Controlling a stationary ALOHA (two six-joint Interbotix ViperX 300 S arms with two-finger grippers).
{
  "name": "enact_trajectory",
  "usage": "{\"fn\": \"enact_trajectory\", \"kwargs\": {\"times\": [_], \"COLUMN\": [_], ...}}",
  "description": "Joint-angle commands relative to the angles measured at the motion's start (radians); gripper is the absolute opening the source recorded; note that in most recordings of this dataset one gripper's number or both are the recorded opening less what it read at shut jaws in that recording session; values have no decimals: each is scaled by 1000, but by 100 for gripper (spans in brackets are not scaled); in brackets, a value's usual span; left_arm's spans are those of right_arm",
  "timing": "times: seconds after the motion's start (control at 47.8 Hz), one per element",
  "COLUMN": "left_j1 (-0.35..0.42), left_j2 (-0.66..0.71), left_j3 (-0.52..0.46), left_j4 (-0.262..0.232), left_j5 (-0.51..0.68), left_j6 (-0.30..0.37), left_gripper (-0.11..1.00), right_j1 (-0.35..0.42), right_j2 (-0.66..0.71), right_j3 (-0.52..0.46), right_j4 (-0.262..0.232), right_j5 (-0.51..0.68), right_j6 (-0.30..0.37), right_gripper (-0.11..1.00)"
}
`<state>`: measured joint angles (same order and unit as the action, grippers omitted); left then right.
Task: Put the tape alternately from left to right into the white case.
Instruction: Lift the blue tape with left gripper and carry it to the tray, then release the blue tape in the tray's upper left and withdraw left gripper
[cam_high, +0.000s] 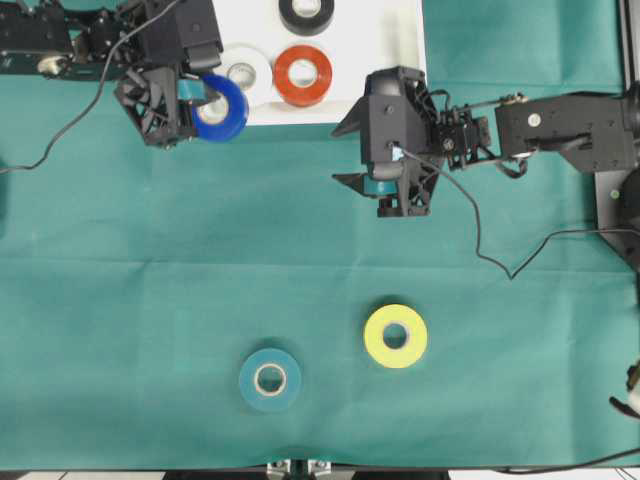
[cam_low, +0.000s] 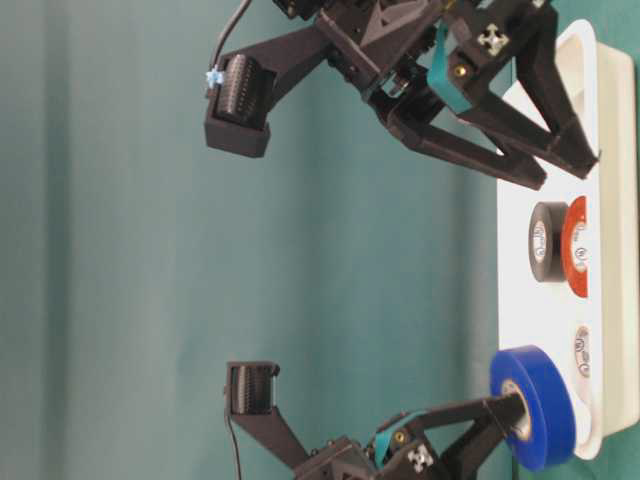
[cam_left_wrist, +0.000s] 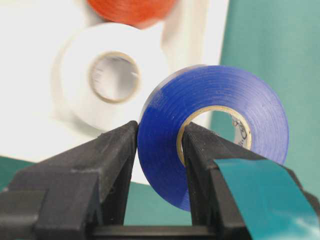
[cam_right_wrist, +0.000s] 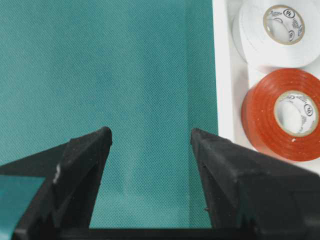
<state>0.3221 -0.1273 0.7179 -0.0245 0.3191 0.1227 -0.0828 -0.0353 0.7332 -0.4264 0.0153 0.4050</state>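
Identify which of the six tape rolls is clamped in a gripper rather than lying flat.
The blue roll, pinched through its core by the left gripper. White, red-orange and black lie in the white case; yellow and teal lie on the cloth.

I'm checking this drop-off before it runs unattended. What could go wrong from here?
The left gripper pinches the blue roll through only one wall, so it might swing or slip. The roll hangs at the white case rim beside the white roll; released here, it could catch the rim, land on that roll, or roll onto the cloth.
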Motion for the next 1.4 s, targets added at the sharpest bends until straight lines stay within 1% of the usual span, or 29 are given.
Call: {"fn": "enact_trajectory", "kwargs": {"times": [0.0, 0.335, 0.481, 0.816, 0.983, 1.151, 1.193, 1.255, 1.318, 1.381], "left_j1": [35, 156, 193, 235, 250, 261, 262, 262, 261, 261], "left_j2": [2, 77, 112, 187, 206, 213, 216, 219, 219, 216], "left_j3": [-38, -94, -120, -186, -202, -198, -196, -196, -193, -189], "left_j4": [3, 3, 3, 3, 3, 3, 3, 2, 2, 2], "left_j5": [-17, -67, -77, -78, -78, -78, -78, -78, -78, -78], "left_j6": [14, 86, 115, 189, 199, 201, 201, 201, 201, 201], "left_gripper": [-5, -5, -5, -5, -5, -4, -1, 8, 21, 37], "right_j1": [2, 2, 2, 2, 2, 2, 2, 2, 2, 2], "right_j2": [-6, -5, -5, -5, -5, -5, -5, -5, -5, -5], "right_j3": [-12, -12, -12, -12, -11, -11, -11, -11, -11, -9], "right_j4": [-2, 0, 0, 2, 0, 0, 0, 0, 0, 2], "right_j5": [-17, -17, -17, -18, -18, -18, -20, -18, -20, -18], "right_j6": [2, 3, 5, 3, 3, 5, 3, 3, 3, 5], "right_gripper": [70, 70, 70, 70, 70, 70, 70, 70, 70, 70]}}
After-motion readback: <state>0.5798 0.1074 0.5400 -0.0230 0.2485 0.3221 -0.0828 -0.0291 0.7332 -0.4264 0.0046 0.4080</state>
